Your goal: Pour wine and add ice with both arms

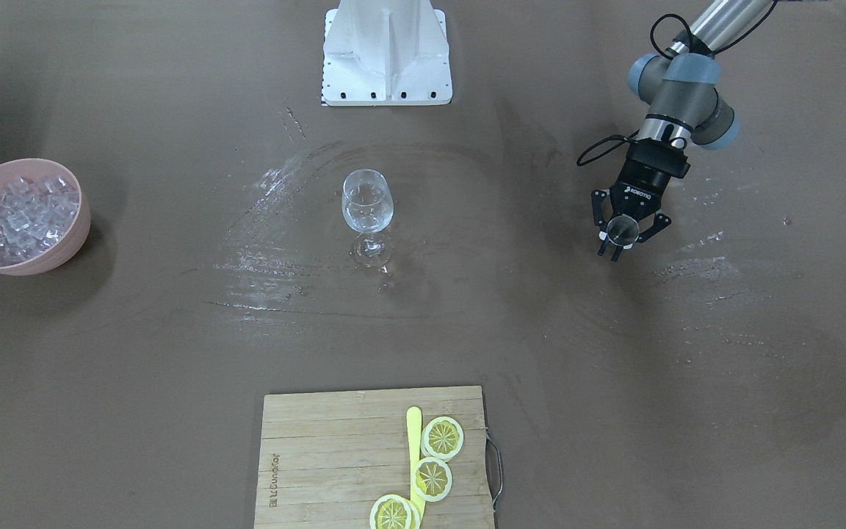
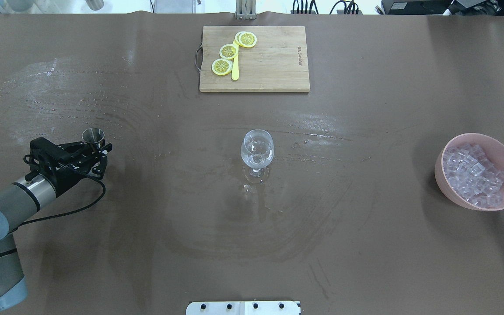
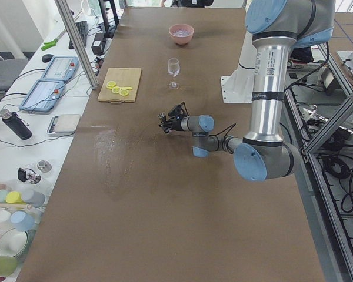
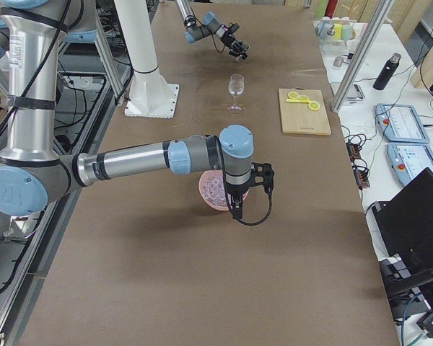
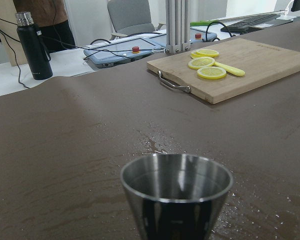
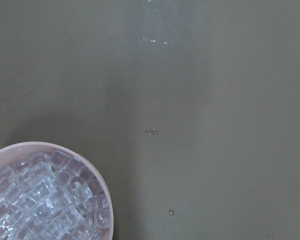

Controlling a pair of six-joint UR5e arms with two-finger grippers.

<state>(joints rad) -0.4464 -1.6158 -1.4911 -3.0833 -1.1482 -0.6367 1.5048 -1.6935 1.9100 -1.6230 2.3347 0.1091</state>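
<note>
**Ice waits in a pink bowl on the counter's right side; the left fingers grip a steel cup**

The ice [image 2: 475,175] is a heap of small clear cubes, glassy at the edges and whitish where piled. It fills a round, smooth pink bowl [image 2: 446,186] that stands on the robot's right.

The right arm [image 4: 144,160] reaches over this bowl, with the right fingers [image 4: 237,205] pointing down above it. Those fingers are spread wide.

A wide stretch of bare brown counter [image 2: 365,240] lies between the bowl and a stemmed wine glass [image 2: 257,151]. The glass stands upright at the middle of the counter, well apart from everything else. Pale, dried-looking streaks arc across the matte surface around it.

Far to the robot's left, the left fingers [image 1: 623,239] are clenched on a small polished steel cup [image 2: 93,135]. The cup is held upright, its round rim facing up. There is open counter on all sides of it.

At the far edge, opposite the robot, lies a rectangular wooden cutting board [image 2: 274,65] with a metal handle. On it are three yellow lemon slices [image 2: 229,51] and a slim yellow stick [image 2: 235,70]. A white ribbed stand [image 1: 386,66] sits at the robot's edge.
</note>
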